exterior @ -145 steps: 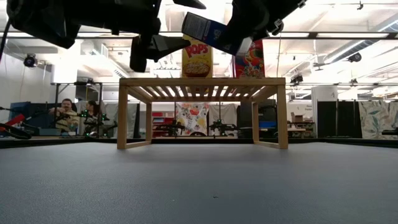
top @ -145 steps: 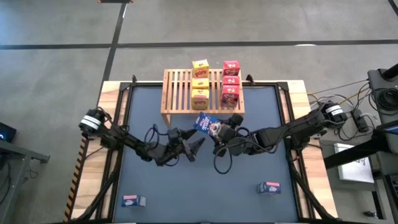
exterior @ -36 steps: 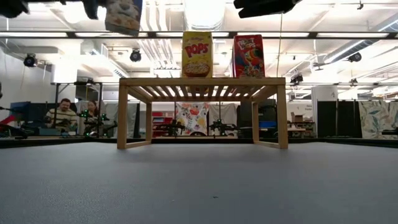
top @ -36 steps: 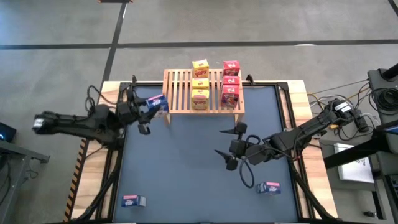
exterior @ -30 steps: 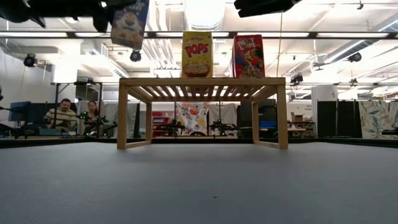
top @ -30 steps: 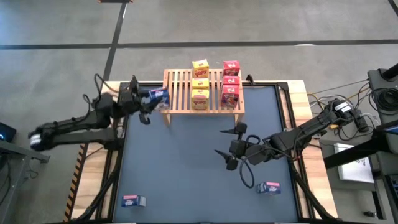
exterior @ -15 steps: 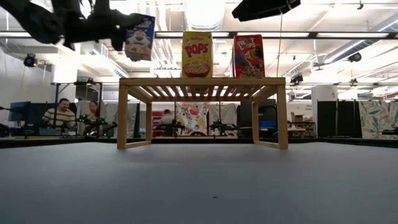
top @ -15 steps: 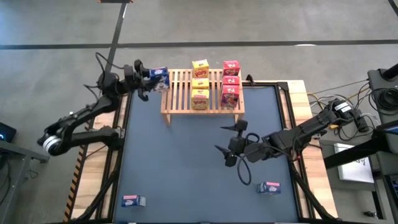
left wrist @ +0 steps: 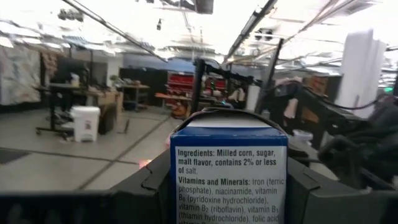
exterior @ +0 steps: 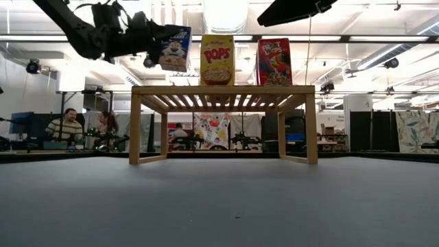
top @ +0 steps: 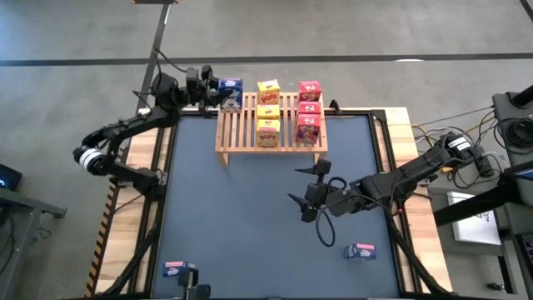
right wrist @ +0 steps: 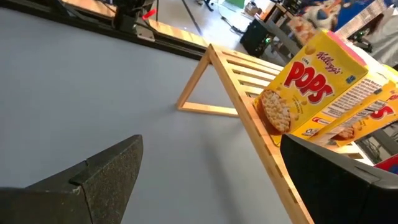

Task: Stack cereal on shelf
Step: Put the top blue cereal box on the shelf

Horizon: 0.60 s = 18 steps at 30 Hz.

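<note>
While two loose boxes are lying near the table's front edge, one at the left point(top: 176, 269) and one at the right point(top: 361, 251), the left gripper point(top: 218, 93) is holding a blue cereal box point(top: 231, 93) clamped between its fingers, in the air over the far left corner of the shelf point(top: 240, 125). Three yellow boxes point(top: 268, 111) and three red boxes point(top: 309, 111) are standing in rows on the slats further right. Over the dark mat point(top: 250, 217), the right gripper point(top: 301, 193) is hovering with jaws spread wide, holding nothing.

Three yellow cereal boxes point(top: 268, 109), three red boxes point(top: 309, 111), blue box point(top: 230, 93), light wooden slatted shelf point(top: 241, 125), dark grey table point(top: 233, 225)
</note>
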Each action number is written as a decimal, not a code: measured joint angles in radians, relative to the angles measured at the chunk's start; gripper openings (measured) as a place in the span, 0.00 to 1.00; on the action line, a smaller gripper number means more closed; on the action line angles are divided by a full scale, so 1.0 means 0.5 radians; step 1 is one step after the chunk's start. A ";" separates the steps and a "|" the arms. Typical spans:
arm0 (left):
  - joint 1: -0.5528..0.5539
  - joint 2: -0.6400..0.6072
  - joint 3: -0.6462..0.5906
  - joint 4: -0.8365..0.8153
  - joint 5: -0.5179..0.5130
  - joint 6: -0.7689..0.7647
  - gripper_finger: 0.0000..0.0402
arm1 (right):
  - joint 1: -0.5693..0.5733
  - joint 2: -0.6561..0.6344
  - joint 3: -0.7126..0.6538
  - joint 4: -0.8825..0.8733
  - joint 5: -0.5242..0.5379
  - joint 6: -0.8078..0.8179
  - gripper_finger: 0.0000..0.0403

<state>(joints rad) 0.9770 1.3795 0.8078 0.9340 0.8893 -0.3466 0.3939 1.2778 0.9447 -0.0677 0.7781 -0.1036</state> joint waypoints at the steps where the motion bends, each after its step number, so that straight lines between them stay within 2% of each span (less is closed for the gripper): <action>1: 0.008 0.020 0.007 0.040 -0.004 -0.006 0.39 | 0.000 0.000 0.000 -0.011 0.000 0.000 0.91; 11: 0.074 0.233 -0.055 0.219 -0.086 -0.036 0.40 | -0.004 -0.001 0.000 -0.053 0.000 0.012 0.91; 18: 0.071 0.475 -0.033 0.562 -0.087 -0.203 0.44 | -0.023 -0.001 -0.001 -0.051 0.001 0.044 0.91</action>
<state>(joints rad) 1.0125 1.6171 0.7913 1.2151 0.8455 -0.4479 0.3822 1.2774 0.9443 -0.0933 0.7784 -0.0816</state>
